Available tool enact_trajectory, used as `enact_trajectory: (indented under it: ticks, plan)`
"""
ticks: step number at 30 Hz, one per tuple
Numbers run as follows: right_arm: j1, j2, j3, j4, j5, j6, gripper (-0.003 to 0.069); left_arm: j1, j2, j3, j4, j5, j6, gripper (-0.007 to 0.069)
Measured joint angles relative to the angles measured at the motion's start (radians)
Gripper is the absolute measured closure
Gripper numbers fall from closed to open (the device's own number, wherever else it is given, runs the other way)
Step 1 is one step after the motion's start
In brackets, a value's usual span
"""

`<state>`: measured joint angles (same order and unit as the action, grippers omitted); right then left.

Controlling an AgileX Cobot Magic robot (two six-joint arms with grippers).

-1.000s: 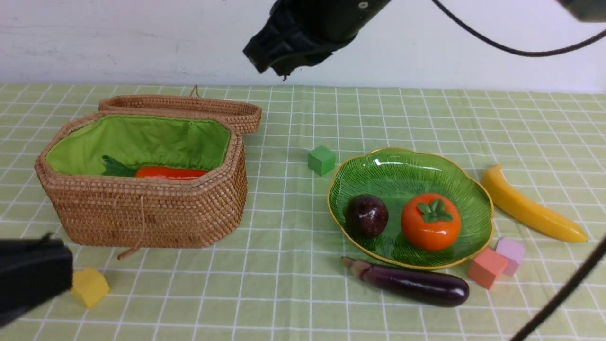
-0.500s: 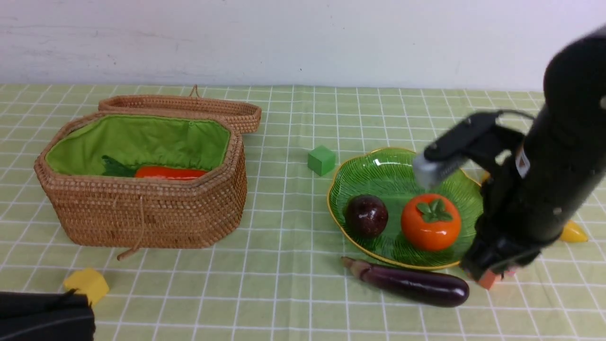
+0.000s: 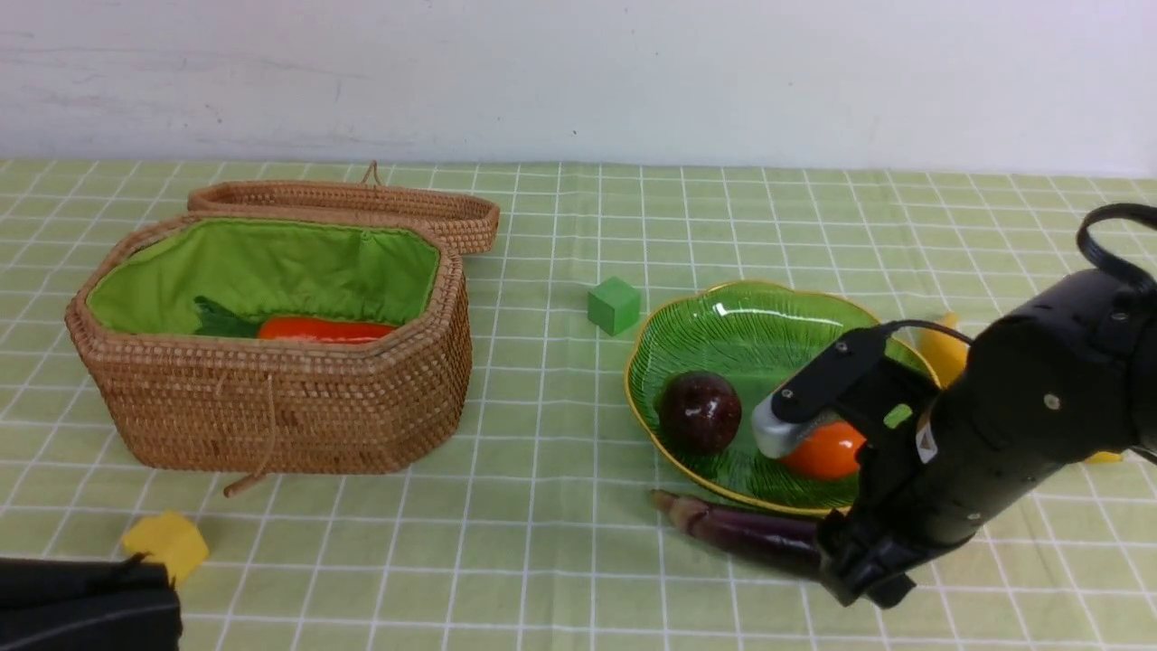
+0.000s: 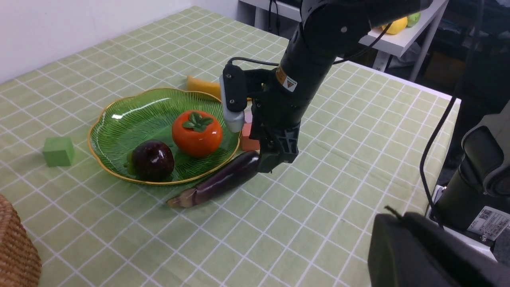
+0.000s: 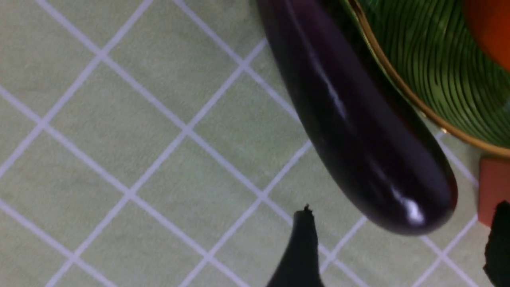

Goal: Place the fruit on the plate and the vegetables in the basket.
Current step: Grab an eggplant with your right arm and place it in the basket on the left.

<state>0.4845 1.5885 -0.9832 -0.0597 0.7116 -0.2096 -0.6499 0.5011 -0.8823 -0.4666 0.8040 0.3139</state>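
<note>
Step in hand: eggplant pickup. My right end effector (image 5: 398,247) is low over the table (image 5: 119,119), jaws apart either side of the eggplant (image 5: 358,131), at its rounded end beside the plate (image 5: 438,79). Next, I judge: close, lift, carry to the basket (image 3: 271,362).

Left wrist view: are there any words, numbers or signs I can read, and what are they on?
No words can be read.
Small sticker on the black right robot arm: an orange-yellow warning triangle; its print is too small.
White label beside the grey rounded machine part: dark square code; print too blurred.
</note>
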Motion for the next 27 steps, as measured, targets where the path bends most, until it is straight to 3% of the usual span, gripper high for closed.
enact_trajectory:
  ticks: [14, 27]
  plan:
    - [-0.002, 0.086, 0.001, -0.062, -0.072, 0.004, 0.0076, 0.0, 0.0, 0.0, 0.0, 0.04, 0.0, 0.0637]
    - [-0.002, 0.121, 0.001, 0.019, -0.03, -0.047, 0.0099, 0.0, 0.0, 0.0, -0.015, 0.056, 0.0, 0.0634]
